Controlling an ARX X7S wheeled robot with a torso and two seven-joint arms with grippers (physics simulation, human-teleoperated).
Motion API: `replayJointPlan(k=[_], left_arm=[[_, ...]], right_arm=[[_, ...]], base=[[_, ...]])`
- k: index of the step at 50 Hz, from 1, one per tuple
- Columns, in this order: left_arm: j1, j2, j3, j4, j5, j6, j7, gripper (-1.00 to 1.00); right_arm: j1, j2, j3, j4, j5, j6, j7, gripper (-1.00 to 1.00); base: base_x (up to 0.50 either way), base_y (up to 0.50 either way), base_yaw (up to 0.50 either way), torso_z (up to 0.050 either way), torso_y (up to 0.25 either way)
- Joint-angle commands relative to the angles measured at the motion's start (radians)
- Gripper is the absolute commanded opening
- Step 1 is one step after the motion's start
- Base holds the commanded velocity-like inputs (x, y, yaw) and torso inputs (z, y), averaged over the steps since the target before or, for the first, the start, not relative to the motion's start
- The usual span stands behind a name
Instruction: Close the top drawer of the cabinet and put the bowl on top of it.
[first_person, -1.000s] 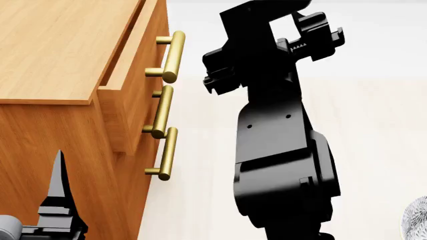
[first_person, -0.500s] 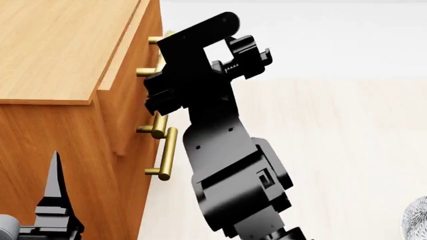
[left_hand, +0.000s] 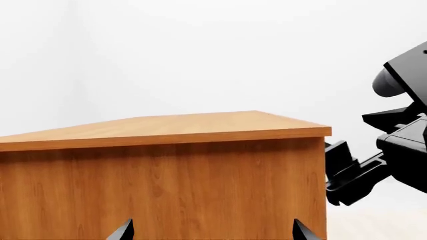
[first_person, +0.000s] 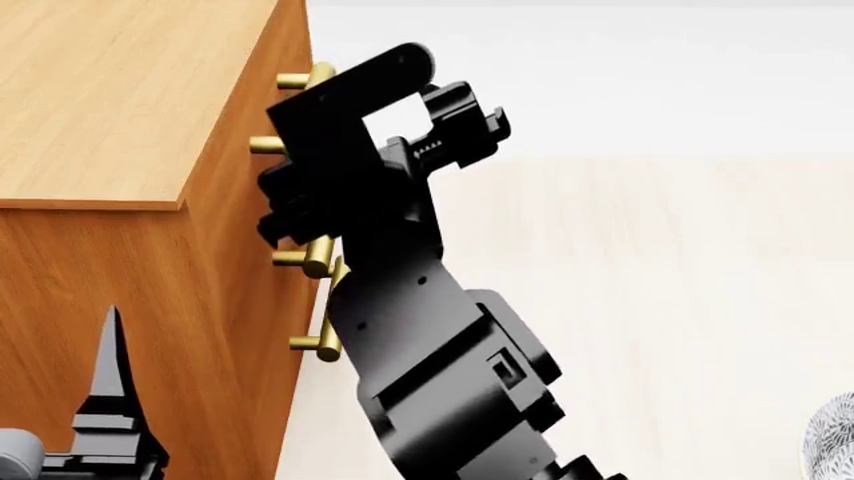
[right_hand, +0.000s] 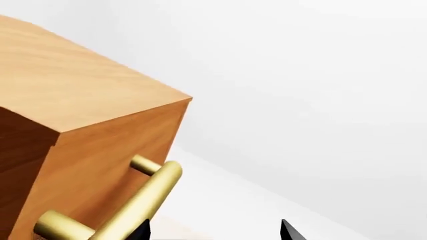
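Pale floor, white walls: the right gripper (first_person: 287, 215), tips apart, presses the drawer (first_person: 274, 130) flush into the cabinet (first_person: 120, 100); overpushing could shove it, bowl (first_person: 834, 440) far right.

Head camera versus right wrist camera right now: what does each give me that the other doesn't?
Only the head view shows the right arm's gripper against the cabinet front, the two lower handles, the left gripper's fingertip and a sliver of the bowl on the floor. Only the right wrist view shows the top drawer's handle close up, with fingertips apart just beyond it. Both show the cabinet, with the top drawer pushed flush.
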Motion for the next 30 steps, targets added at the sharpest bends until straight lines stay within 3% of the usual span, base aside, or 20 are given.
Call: replayJointPlan(k=[1,20,30], left_arm=[[-0.001,-0.006,0.001,-0.006,-0.004,0.004,-0.007,1.0],[0.002,-0.011,0.004,-0.001,-0.017,0.007,-0.016,1.0],[0.01,-0.016,0.002,0.004,-0.024,0.013,-0.022,1.0]], right_arm=[[-0.011,-0.006,-0.084,-0.055,0.169,-0.009,-0.02,1.0],[0.079,0.227,-0.044,-0.4,0.206,0.252,0.065,1.0],[0.139,0.393,-0.008,-0.678,0.264,0.471,0.105,1.0]], base=[[0.0,0.0,0.0,0.0,0.0],[0.0,0.0,0.0,0.0,0.0],[0.0,0.0,0.0,0.0,0.0]])
